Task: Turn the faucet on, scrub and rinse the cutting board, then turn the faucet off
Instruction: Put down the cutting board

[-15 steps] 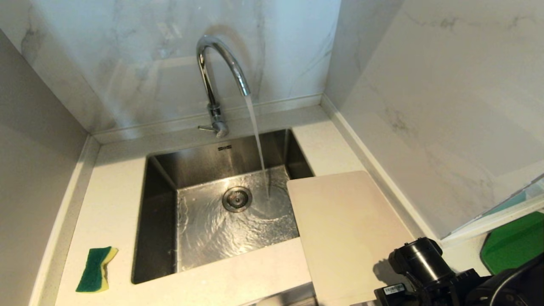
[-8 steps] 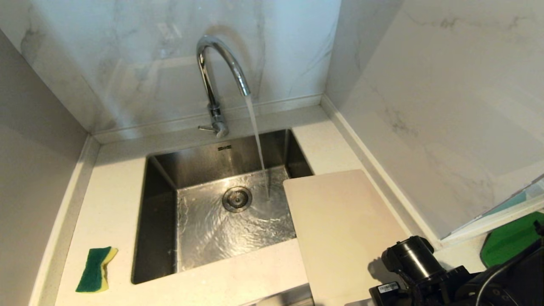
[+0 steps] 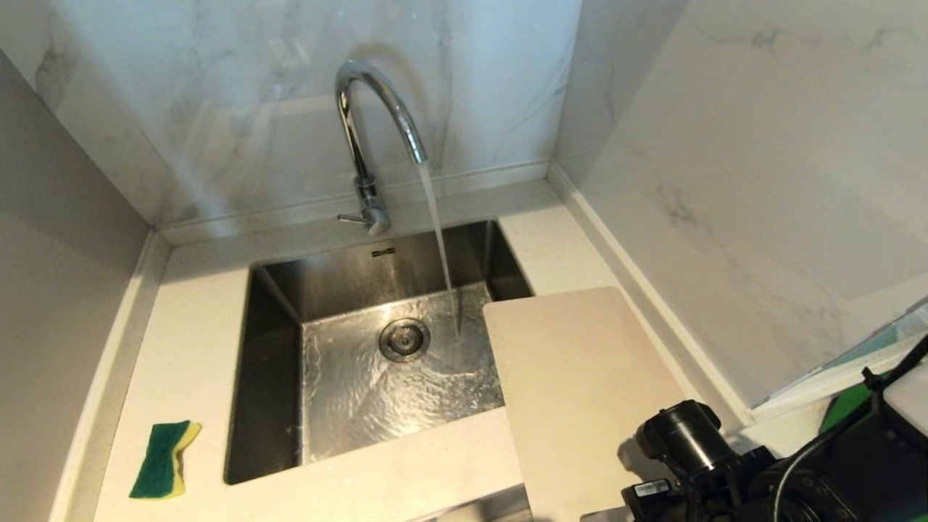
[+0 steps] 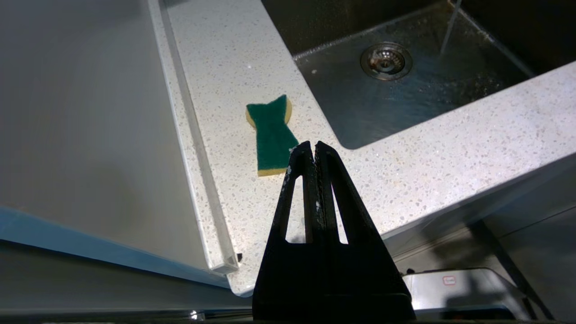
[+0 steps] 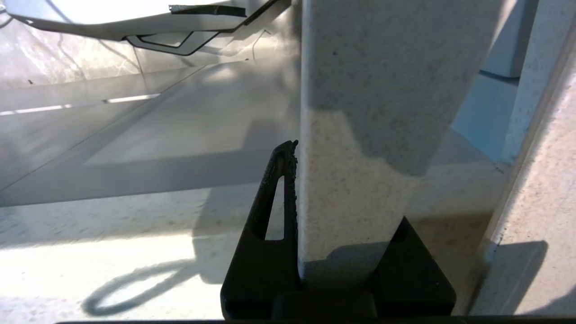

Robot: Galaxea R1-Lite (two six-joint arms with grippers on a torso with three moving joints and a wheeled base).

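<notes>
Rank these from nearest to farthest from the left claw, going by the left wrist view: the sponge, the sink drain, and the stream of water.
From the shut left claw:
1. Sponge, on the counter just beyond the tips.
2. Sink drain, in the basin floor.
3. Stream of water, falling past the drain at the basin's far side.

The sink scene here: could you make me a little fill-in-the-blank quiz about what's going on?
1. Water pours from the faucet into the ____.
2. The right gripper has its fingers shut on the ____.
3. The green-and-yellow sponge lies on the counter, on the sink's ____ side in the head view.
4. The left gripper fingers are ____.

Answers: sink; cutting board; left; shut
</notes>
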